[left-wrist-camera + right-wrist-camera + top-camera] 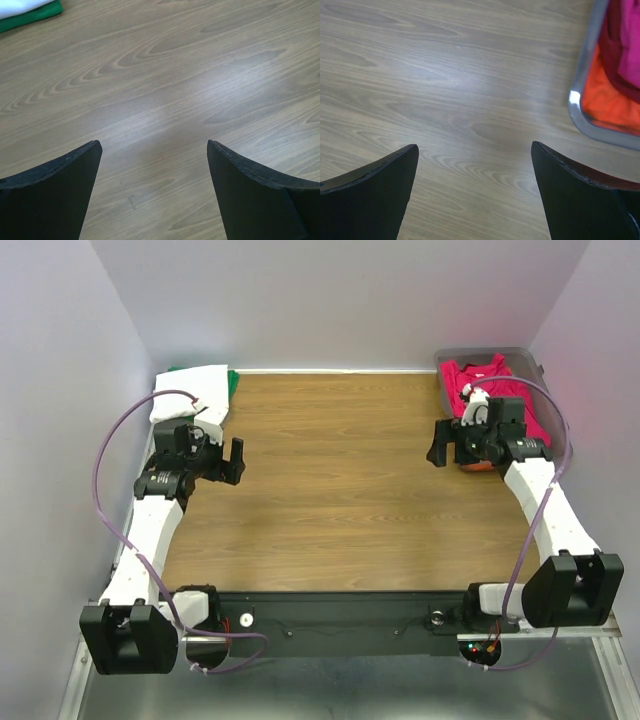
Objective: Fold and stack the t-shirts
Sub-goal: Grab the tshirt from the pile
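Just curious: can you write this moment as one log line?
left gripper: open, empty; right gripper: open, empty; pink-red t-shirt: in bin; white t-shirt: atop green t-shirt

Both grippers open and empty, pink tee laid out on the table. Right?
No. Top view shows the pink tee in the bin at far right, not on the table. The left gripper and right gripper are open and empty.

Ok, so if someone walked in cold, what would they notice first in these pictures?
The bright pink-red t-shirt heaped in the grey bin at the far right corner stands out first. Opposite, at the far left corner, a white t-shirt lies folded on a green t-shirt. Between them the left gripper and right gripper hover open over the wooden table.
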Controlling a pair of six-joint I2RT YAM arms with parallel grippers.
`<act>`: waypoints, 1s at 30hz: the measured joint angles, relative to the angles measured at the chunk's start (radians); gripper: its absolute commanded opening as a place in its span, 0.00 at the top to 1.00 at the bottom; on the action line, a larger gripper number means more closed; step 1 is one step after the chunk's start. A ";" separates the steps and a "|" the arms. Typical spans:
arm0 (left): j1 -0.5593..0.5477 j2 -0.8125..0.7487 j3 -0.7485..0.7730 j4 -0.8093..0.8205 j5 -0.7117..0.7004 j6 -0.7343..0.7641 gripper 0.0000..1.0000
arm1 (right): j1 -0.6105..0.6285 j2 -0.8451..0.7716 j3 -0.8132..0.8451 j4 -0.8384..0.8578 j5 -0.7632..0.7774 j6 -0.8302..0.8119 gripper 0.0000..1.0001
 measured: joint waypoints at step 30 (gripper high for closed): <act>0.000 0.524 0.488 -0.036 -0.079 -0.050 0.01 | -0.312 1.264 1.351 -0.017 0.077 0.118 0.12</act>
